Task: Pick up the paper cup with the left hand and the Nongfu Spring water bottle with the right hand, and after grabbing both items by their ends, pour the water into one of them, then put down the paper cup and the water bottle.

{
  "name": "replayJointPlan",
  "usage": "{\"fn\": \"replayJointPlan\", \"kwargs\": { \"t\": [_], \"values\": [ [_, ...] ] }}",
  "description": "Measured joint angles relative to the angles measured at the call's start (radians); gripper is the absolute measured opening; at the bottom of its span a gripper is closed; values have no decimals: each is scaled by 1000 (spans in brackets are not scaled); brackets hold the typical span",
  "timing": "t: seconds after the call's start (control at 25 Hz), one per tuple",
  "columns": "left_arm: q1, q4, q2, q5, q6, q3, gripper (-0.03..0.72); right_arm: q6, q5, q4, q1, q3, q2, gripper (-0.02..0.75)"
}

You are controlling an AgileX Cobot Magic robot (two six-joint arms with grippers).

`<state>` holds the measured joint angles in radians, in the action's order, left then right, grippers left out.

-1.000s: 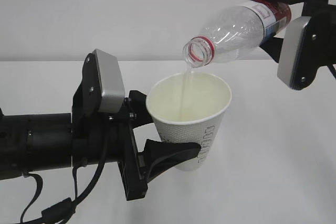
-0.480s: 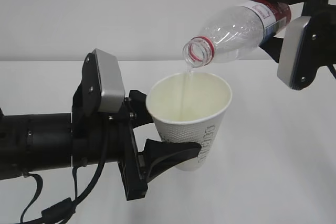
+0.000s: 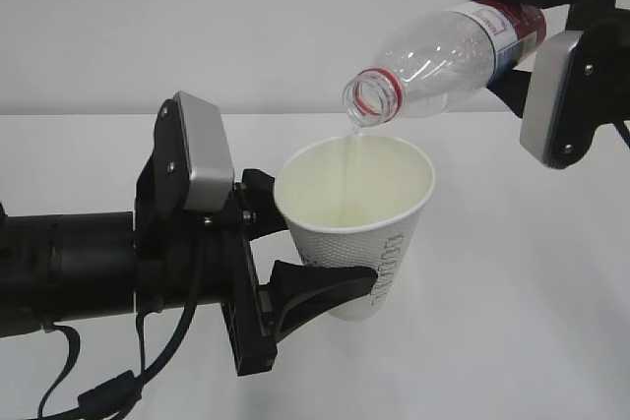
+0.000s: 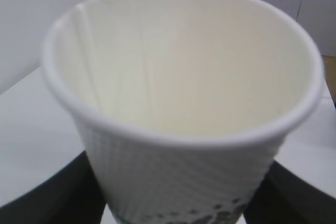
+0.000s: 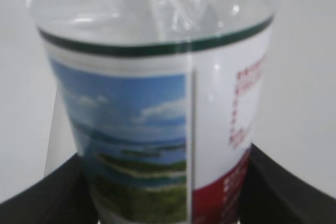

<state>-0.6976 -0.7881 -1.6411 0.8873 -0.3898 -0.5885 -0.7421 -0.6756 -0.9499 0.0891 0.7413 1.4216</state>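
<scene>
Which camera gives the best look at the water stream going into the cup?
Exterior view: the water falls from the Nongfu Spring water bottle into the paper cup. Left wrist shows only a thin streak; right wrist shows none.

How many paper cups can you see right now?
1. The paper cup is held upright in the left hand, just below the tilted bottle mouth. No others are visible.

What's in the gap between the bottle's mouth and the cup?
A thin stream of water falls from the bottle into the paper cup; the exterior view shows it.
</scene>
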Motion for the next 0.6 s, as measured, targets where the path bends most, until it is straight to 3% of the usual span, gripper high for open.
{"fn": "replayJointPlan", "kwargs": {
  "t": [0.6],
  "values": [
    [0,0,0,0,0,0,516,-2,0,0,0,0,0,503]
  ]
}}
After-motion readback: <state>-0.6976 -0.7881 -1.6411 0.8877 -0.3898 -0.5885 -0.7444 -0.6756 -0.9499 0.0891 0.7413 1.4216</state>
